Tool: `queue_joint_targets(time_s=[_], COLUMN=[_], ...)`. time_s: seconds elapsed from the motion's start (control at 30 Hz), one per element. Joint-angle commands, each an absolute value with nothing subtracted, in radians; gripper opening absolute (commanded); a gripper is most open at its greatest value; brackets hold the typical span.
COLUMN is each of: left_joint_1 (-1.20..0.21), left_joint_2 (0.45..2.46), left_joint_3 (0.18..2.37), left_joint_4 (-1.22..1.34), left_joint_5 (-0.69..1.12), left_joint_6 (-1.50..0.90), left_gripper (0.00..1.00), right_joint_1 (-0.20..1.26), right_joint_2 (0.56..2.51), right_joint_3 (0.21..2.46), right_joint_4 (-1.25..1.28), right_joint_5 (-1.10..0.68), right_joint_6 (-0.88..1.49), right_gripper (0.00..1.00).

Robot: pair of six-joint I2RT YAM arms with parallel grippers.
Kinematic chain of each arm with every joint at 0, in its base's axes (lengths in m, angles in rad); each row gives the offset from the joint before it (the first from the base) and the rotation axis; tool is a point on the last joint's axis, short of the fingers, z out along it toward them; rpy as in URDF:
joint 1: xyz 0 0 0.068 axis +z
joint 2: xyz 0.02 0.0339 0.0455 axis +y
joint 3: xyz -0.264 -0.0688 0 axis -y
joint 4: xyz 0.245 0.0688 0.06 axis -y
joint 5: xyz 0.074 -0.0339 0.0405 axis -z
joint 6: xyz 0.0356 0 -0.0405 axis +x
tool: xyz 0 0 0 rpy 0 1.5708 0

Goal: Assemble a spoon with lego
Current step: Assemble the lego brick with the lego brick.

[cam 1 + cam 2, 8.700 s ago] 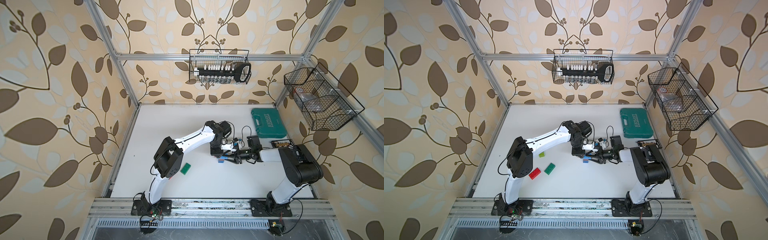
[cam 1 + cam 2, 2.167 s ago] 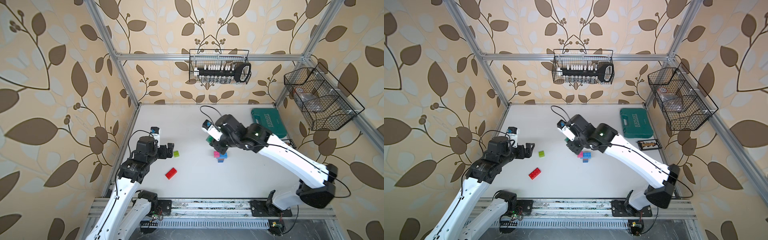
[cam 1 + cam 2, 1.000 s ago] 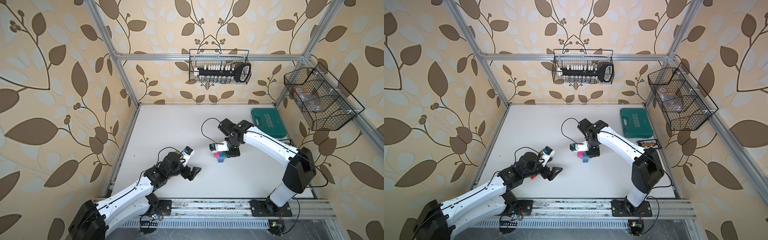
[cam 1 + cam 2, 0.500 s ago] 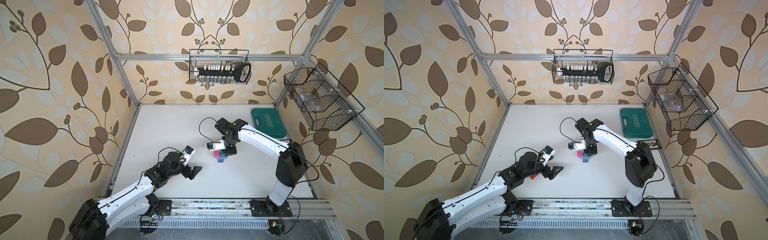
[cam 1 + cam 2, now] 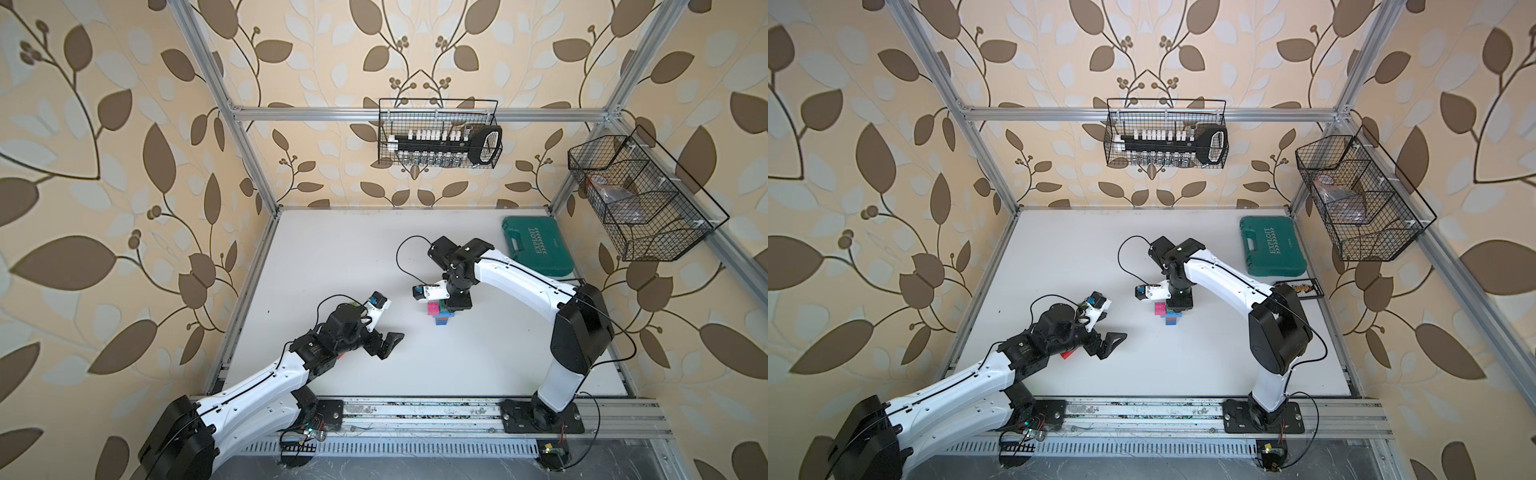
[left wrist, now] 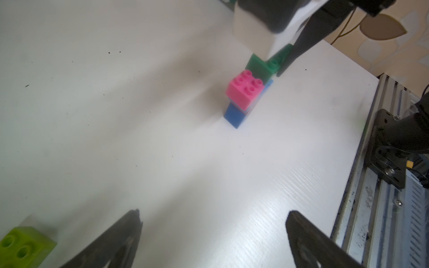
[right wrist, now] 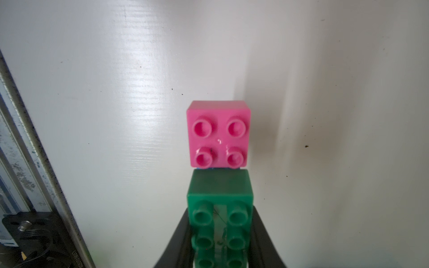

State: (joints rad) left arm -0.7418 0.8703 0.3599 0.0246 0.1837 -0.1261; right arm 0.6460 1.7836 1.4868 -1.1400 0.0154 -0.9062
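Right gripper [image 7: 220, 246] was clamped on the green brick [image 7: 219, 192], holding it end-on against the pink brick [image 7: 218, 132] on top of the stack [image 5: 441, 316]. Couldn't tell if green was fully seated. Stack stood upright around the middle of the table [image 5: 332, 249]: blue brick [image 6: 234, 116] at the base, light-blue brick [image 6: 267, 88] under the pink. Left gripper [image 6: 213, 218] hung spread wide and empty, near the stack but apart from it. Lime brick [image 6: 23, 246] lay loose beside it. Red brick [image 5: 1068, 354] showed partly under the left arm.
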Motion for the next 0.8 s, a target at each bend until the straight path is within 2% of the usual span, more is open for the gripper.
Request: queue_joint_targets(time_s=[0.0, 0.77], left_joint_1=[-0.750, -0.750], left_joint_2=[0.868, 0.869], left_joint_3=[0.368, 0.364], left_joint_4=[0.035, 0.032], left_joint_5=[0.164, 0.161], left_joint_6=[-0.107, -0.113], left_gripper=[0.99, 0.99], right_joint_1=[0.652, 0.654], right_joint_2=[1.805, 1.843], right_joint_3=[1.509, 1.509], right_joint_4=[-1.154, -1.151], right_joint_5=[0.012, 0.012], right_joint_6=[-0.900, -0.882], right_gripper=[0.00, 0.00])
